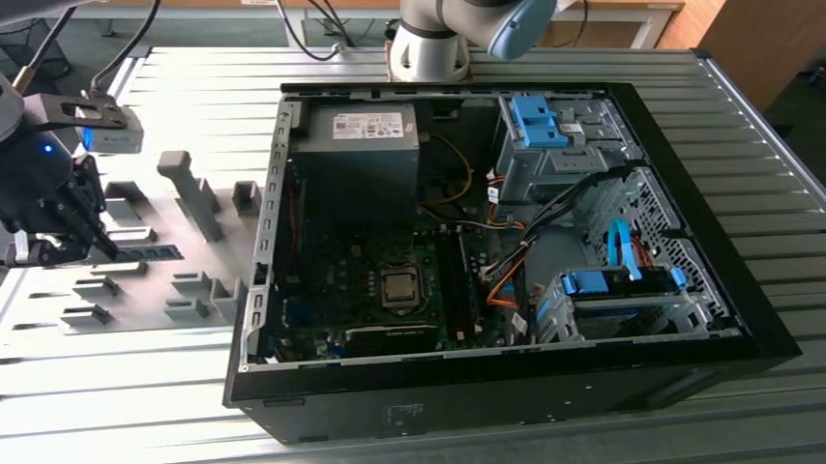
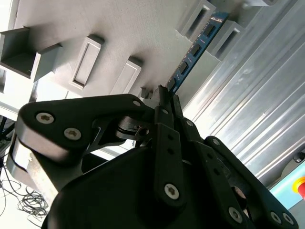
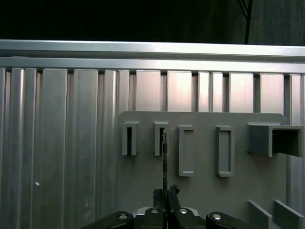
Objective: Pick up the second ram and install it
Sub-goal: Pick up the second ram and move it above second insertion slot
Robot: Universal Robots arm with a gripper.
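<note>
In the exterior view my gripper point(image 1: 99, 246) hangs over the grey fixture plate point(image 1: 155, 217) at the exterior view's left, beside the open computer case point(image 1: 516, 387). It is shut on one end of the second ram point(image 1: 150, 253), a thin dark blue stick pointing toward the case. The second wrist view has the ram point(image 2: 195, 47) as a blue board with dark chips running out from the closed fingertips of the gripper point(image 2: 165, 93) toward two grey slotted blocks point(image 2: 198, 19). Edge-on in the first wrist view, the ram point(image 3: 165, 160) rises from the gripper point(image 3: 166, 192). I cannot tell whether it touches the blocks.
Several grey fixture blocks point(image 1: 193, 193) stand upright on the plate. Inside the case lie the motherboard point(image 1: 387, 285), a power supply point(image 1: 355, 145), blue drive-bay clips point(image 1: 536, 121) and orange cables point(image 1: 504, 280). The arm's base point(image 1: 432, 43) stands behind the case on the ribbed metal table point(image 1: 116, 387).
</note>
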